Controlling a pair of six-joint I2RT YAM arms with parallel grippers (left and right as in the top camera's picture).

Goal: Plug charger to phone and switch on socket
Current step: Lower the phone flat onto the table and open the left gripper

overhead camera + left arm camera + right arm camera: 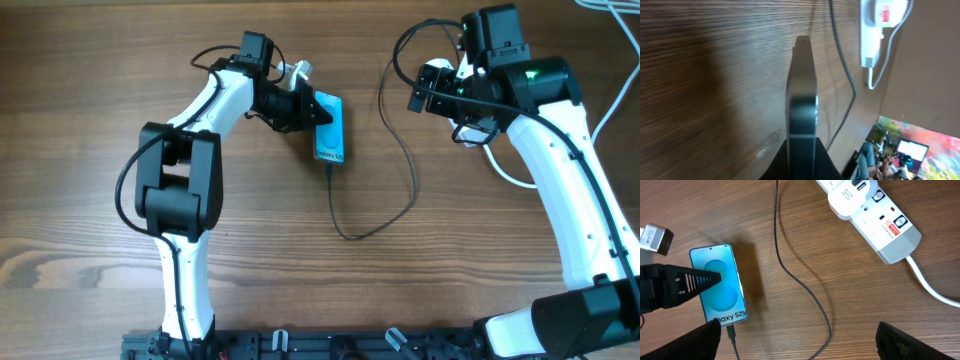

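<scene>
The phone (330,128) is held above the wooden table with its teal screen up. In the right wrist view its "Galaxy S25" end (720,285) points toward me. My left gripper (297,106) is shut on the phone's side; the left wrist view shows the phone (801,95) edge-on between the jaws. The charger cable's black tip (731,331) sits in the phone's end. The cable (400,200) loops right and up to the white socket (885,222), where a white plug (846,200) is inserted. My right gripper (800,345) is open and empty above the table, left of the socket.
The socket's thick white cord (930,287) runs off to the right and also shows in the overhead view (512,175). The socket also shows in the left wrist view (874,30). The right arm (545,120) hides the socket from overhead.
</scene>
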